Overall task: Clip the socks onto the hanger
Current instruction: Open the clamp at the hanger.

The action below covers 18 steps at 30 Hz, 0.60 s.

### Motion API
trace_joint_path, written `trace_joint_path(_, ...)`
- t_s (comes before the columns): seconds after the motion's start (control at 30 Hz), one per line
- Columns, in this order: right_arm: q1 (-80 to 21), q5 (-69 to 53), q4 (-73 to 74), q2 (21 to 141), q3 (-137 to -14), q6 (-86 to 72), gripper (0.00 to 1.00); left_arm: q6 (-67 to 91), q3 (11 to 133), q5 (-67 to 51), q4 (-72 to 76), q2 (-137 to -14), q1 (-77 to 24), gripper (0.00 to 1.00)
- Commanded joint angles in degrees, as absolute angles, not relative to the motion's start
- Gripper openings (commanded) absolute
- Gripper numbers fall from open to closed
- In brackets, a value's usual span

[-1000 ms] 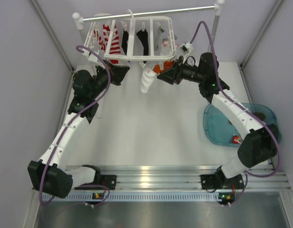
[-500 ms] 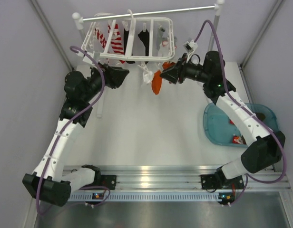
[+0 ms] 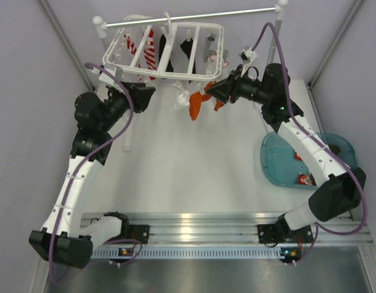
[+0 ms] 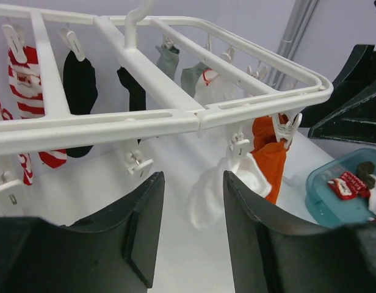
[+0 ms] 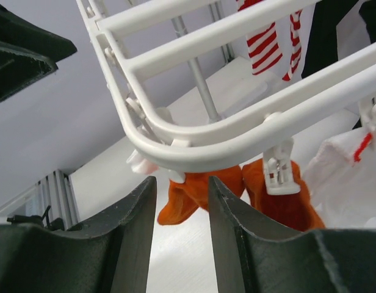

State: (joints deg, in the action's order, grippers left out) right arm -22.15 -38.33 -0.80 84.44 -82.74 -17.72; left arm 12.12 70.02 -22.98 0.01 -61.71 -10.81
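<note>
Hanger: hooked on far rail so socks dangle free (orange sock, white sock clipped at near edge). Left tool, right tool: 2 units, half-open, empty, flanking those clips.

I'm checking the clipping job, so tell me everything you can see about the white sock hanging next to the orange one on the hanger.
The white sock is small, soft, plain fabric with no markings showing. It hangs limp and slightly bunched from a white plastic clip under the hanger's rail nearest the arms, and dangles freely. The orange sock hangs close beside it from the next clip. Whether the two touch is unclear.
</note>
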Motion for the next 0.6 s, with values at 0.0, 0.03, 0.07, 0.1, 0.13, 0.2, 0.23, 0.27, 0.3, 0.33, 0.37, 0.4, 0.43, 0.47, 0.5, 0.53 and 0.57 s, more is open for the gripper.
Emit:
trace_joint_path(0.0,-21.09,-37.79,-2.46,85.08,-86.22,-16.88,0.39,5.55,70.40,-25.57,6.23,-63.63,-10.55,0.48)
trace_joint_path(0.03,-20.83,-37.88,-2.37,85.17,-86.39,-16.79,0.40,4.84,70.66,-26.45,6.94,-64.07,-10.55,0.48)
trace_joint_path(0.07,-20.66,-37.88,-2.20,85.34,-86.48,-16.79,0.40,4.05,70.58,-27.24,8.07,-64.94,-10.55,0.48)
trace_joint_path(0.1,-20.48,-37.88,-2.28,85.43,-86.57,-16.87,0.40,3.35,70.58,-27.77,9.74,-65.30,-10.55,0.48)
trace_joint_path(0.13,-20.39,-38.05,-2.29,85.69,-86.66,-16.87,0.40,2.56,70.75,-28.12,10.36,-65.91,-10.55,0.48)
trace_joint_path(0.2,-20.13,-38.06,-2.28,85.87,-86.83,-16.88,0.41,1.06,71.01,-27.77,11.59,-67.49,-10.55,0.47)
trace_joint_path(0.23,-20.04,-38.14,-2.29,86.04,-86.92,-16.96,0.41,0.53,71.54,-27.86,11.78,-67.76,-10.55,0.47)
trace_joint_path(0.27,-19.95,-38.14,-2.29,86.22,-87.10,-17.05,0.41,-0.17,71.89,-27.95,11.86,-68.29,-10.55,0.47)
trace_joint_path(0.3,-19.86,-38.14,-2.29,86.31,-87.19,-17.05,0.41,-0.96,72.24,-27.95,11.78,-68.81,-10.55,0.47)
trace_joint_path(0.33,-19.95,-38.23,-2.46,86.48,-87.36,-17.05,0.41,-0.97,72.68,-27.95,11.86,-68.91,-10.55,0.46)
trace_joint_path(0.37,-19.69,-38.15,-2.37,86.66,-87.36,-17.05,0.41,-0.88,72.69,-27.86,11.69,-68.91,-10.55,0.47)
trace_joint_path(0.4,-19.69,-38.14,-2.46,86.75,-87.54,-17.05,0.41,-0.79,72.69,-28.56,11.60,-68.56,-10.55,0.47)
trace_joint_path(0.43,-19.60,-38.23,-2.63,87.10,-87.80,-17.05,0.42,-0.70,72.42,-29.09,10.64,-68.12,-10.55,0.47)
trace_joint_path(0.47,-19.60,-38.23,-2.72,87.19,-87.89,-16.96,0.42,-0.27,72.25,-29.44,10.11,-67.68,-10.55,0.48)
trace_joint_path(0.5,-19.60,-38.32,-2.90,87.36,-88.06,-16.96,0.42,-0.09,72.07,-29.88,9.67,-67.15,-10.55,0.49)
trace_joint_path(0.53,-19.60,-38.15,-3.07,87.54,-88.24,-17.14,0.43,-0.17,71.29,-29.97,9.15,-65.76,-10.55,0.49)
trace_joint_path(0.57,-19.51,-38.14,-3.16,87.63,-88.33,-17.40,0.43,1.65,70.84,-29.45,8.71,-64.96,-10.55,0.50)
